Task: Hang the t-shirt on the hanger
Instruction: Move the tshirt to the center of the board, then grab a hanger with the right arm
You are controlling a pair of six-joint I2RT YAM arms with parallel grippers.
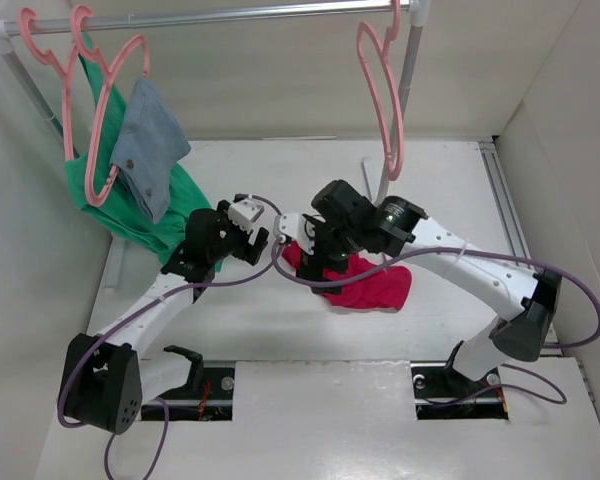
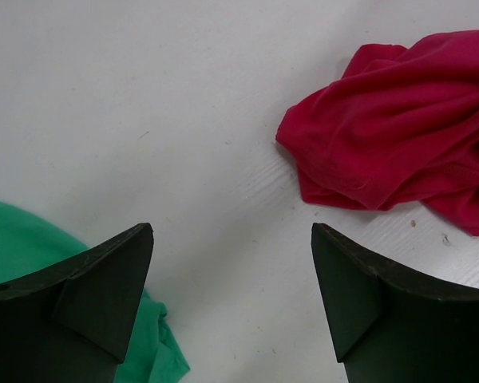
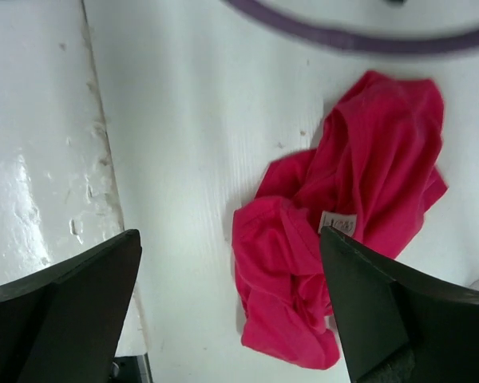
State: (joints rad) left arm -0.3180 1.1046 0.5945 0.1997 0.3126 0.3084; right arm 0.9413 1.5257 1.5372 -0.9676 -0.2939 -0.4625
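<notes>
Crimson t-shirt (image 1: pixel 365 285) — crumpled heap on the bench (image 1: pixel 280 180). The left hand (image 2: pixel 231 239) is spread over bare bench beside it; the right hand (image 3: pixel 230 233) spread above it, empty. The hanger (image 1: pixel 394 130) hangs from the far rail (image 1: pixel 230 15), well apart. Risk — pinching bunched folds likely lifts a wad, hiding the neck opening.

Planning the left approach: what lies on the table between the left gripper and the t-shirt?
Nothing: the left wrist view shows bare table between left gripper and t-shirt.

The white table (image 1: pixel 280 335) bears the crumpled t-shirt (image 1: pixel 380 288) near its middle, and folds of the green garment (image 1: pixel 130 228) at left.
</notes>
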